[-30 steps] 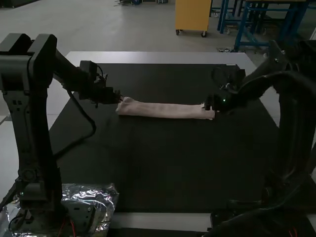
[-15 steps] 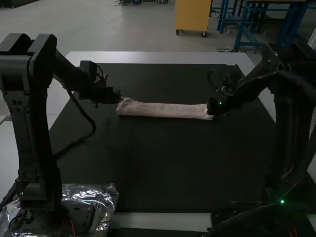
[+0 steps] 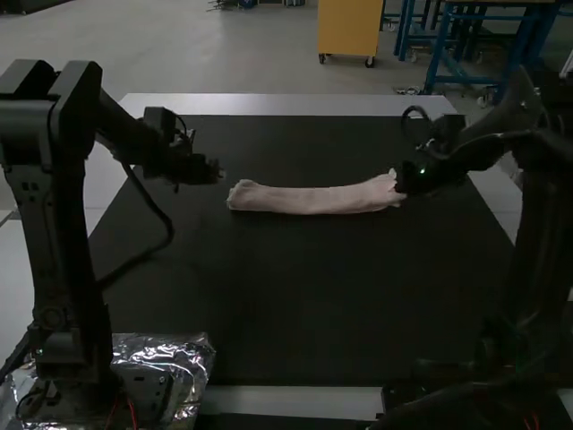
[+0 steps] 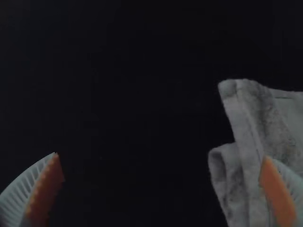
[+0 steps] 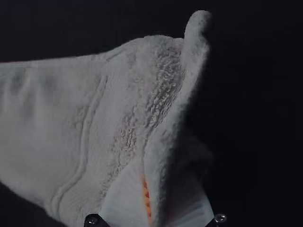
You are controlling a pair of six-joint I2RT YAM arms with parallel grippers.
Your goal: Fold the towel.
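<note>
Towel (image 3: 313, 201) | left end effector (image 3: 219, 171): wide, empty | right end effector (image 3: 402, 176): pinching edge (image 5: 165, 137), partly hidden

Matt terry cloth twl (image 5: 71, 123).

I see a big black mat (image 3: 295, 296) lying flat on my pale grey counter (image 3: 269, 105), and the counter peeks out past the mat on the far side, on both sides, and in a thin strip on the near side. Close to me, by the near left corner of the mat, I have a shiny silver sheet (image 3: 194, 356) that looks like thin wrap, all crinkly and wrinkled, with bright spots where the light hits it.
</note>
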